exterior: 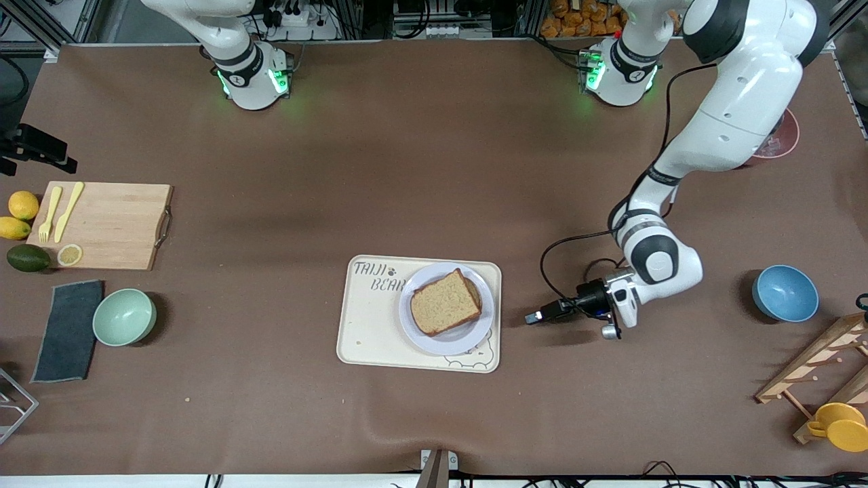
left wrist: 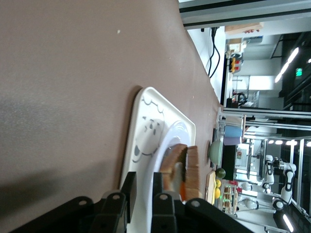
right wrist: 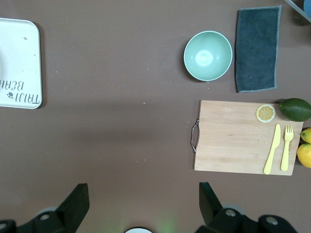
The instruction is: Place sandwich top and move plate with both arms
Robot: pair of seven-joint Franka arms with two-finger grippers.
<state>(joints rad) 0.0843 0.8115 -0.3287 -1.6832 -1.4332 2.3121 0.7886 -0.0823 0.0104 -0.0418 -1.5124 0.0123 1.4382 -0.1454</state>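
Plain square light-brown bread slice [exterior: 446,301] sits atop the sandwich on the round pale lavender plate [exterior: 475,341], itself on the cream bear-printed tray [exterior: 369,339]. Left gripper [exterior: 534,317], fingers near-closed on nothing, low beside tray edge. Right gripper [right wrist: 143,204] spread, waiting over bare table [exterior: 407,169].

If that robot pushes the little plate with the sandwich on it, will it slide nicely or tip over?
The plate looks shallow and sits flat on the bear-printed tray, so it would probably slide rather than tip. Both look smooth, so it may skid easily. The sandwich top lies loose on the stack and could shift. The left hand is beside the tray.
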